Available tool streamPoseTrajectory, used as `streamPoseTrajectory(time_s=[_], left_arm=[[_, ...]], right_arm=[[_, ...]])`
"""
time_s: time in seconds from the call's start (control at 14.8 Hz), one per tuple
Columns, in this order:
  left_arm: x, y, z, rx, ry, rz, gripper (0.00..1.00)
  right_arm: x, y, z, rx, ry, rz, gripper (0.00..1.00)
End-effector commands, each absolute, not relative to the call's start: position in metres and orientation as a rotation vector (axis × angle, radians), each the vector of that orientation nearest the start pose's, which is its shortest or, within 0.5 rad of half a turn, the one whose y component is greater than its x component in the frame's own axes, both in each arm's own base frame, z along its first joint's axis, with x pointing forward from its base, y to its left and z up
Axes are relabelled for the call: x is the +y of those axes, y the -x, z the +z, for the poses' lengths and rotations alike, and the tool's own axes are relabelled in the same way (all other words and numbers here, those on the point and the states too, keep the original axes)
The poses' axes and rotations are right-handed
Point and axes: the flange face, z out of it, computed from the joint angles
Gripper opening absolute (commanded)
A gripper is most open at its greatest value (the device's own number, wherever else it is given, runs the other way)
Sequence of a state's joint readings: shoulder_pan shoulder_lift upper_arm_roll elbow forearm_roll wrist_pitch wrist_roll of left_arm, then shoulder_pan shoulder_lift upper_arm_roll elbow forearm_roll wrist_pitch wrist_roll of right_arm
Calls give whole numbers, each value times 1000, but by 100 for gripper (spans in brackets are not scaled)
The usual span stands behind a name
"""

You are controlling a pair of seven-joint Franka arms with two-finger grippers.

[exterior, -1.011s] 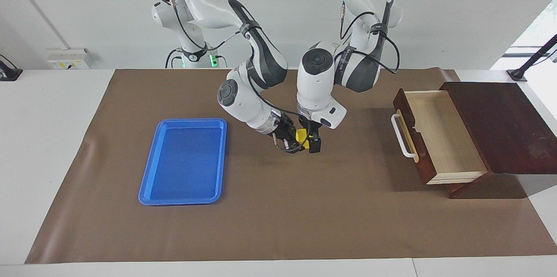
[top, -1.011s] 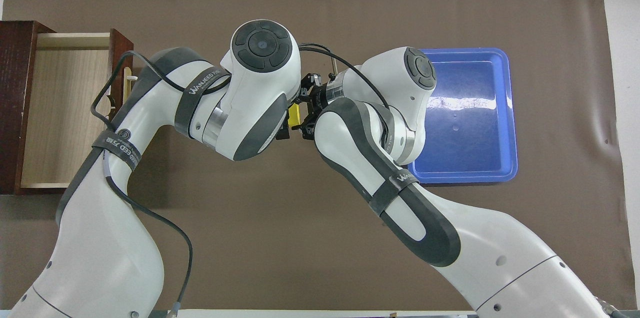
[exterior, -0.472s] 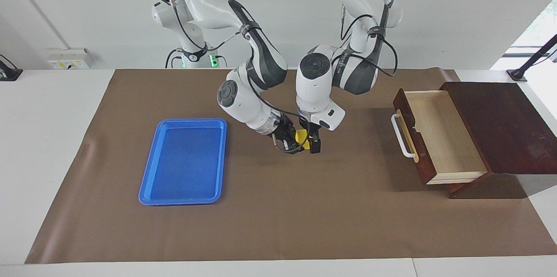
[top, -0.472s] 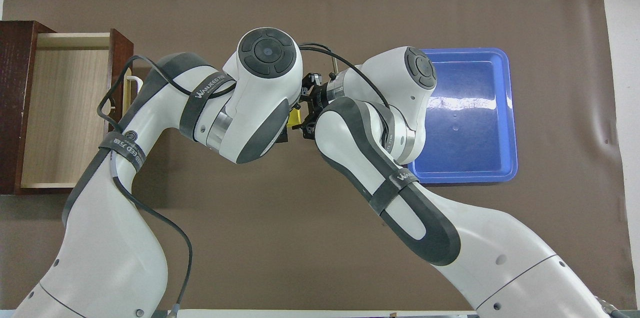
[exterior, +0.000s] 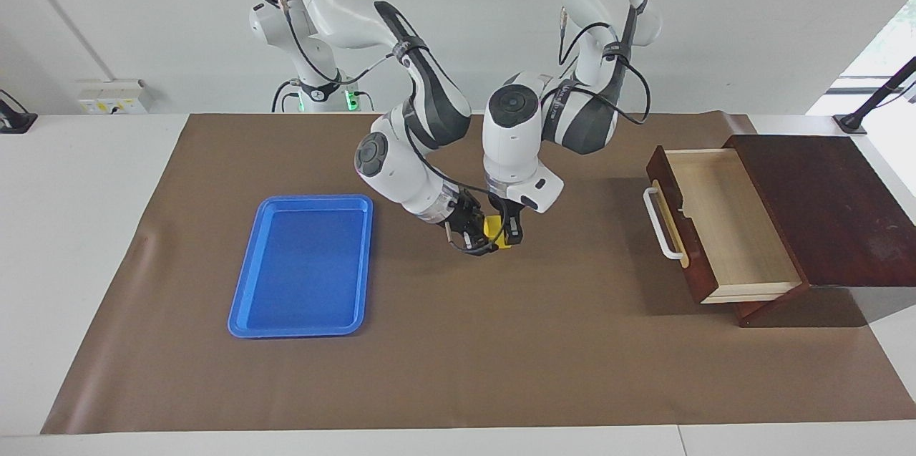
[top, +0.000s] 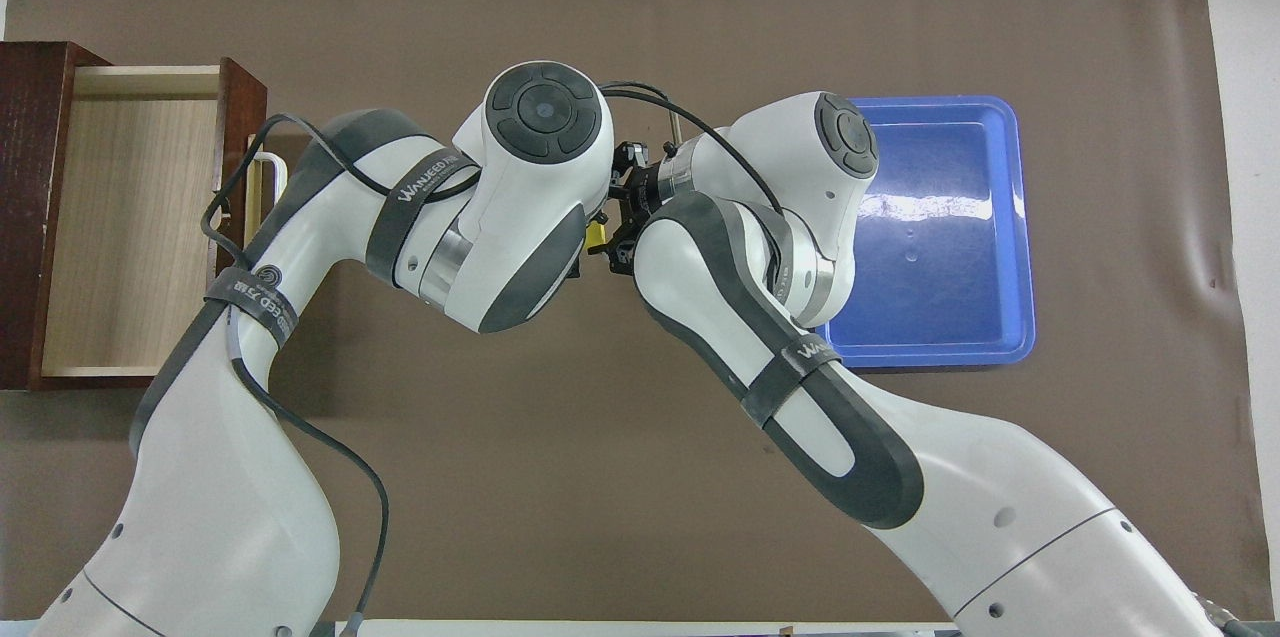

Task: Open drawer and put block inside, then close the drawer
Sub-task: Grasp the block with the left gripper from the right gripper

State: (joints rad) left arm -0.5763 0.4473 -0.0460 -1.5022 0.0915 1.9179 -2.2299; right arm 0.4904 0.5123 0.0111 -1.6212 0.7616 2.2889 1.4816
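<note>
My two hands meet over the middle of the brown mat [exterior: 458, 341], between the blue tray [exterior: 300, 266] and the drawer [exterior: 723, 227]. The block [exterior: 494, 230] sits right between them, up in the air above the mat.

My left gripper [exterior: 509, 233] comes down from above, with a dark finger on either side of the block. My right gripper [exterior: 469, 234] comes in from the tray's side and its tips touch the block too. I cannot tell which hand is really squeezing it, or whether both are. It looks like I am passing it from one hand to the other.

The block is a little yellow cube. I think it is light, hard and smooth. It will not squash or break. But smooth flat sides can slip, so I should pinch two flat sides that face each other, in the middle, not on a corner.

From above, only a tiny bit of the block [top: 597, 233] peeks out between my arms.

The drawer is already pulled out at my left arm's end of the table. Its pale inside has nothing in it. Its white handle [exterior: 662, 227] faces the middle of the mat.
</note>
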Motion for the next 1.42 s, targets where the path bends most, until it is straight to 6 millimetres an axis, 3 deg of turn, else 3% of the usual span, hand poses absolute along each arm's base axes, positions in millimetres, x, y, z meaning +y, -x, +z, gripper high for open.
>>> streamPoseTrajectory(time_s=[0.0,0.07,0.74,0.81,0.88,0.94,1.01,1.35], left_arm=[[-390,-557,410,2230,-2232,122,5],[-390,-557,411,2229,-2228,123,0],[-384,-562,420,2238,-2201,108,0],[-383,-562,421,2240,-2196,101,0],[-382,-563,421,2242,-2192,99,0],[-382,-563,421,2242,-2192,97,0],[-383,-563,421,2244,-2189,91,0],[-381,-563,423,2252,-2184,79,0]], right_arm=[[353,-606,348,1743,1959,600,0],[353,-606,348,1743,1959,600,0],[352,-606,347,1747,1959,601,0],[351,-607,347,1748,1958,600,11],[351,-607,347,1751,1955,601,51],[350,-607,347,1754,1954,603,68],[350,-607,347,1756,1952,604,78],[337,-613,343,1778,1937,604,83]])
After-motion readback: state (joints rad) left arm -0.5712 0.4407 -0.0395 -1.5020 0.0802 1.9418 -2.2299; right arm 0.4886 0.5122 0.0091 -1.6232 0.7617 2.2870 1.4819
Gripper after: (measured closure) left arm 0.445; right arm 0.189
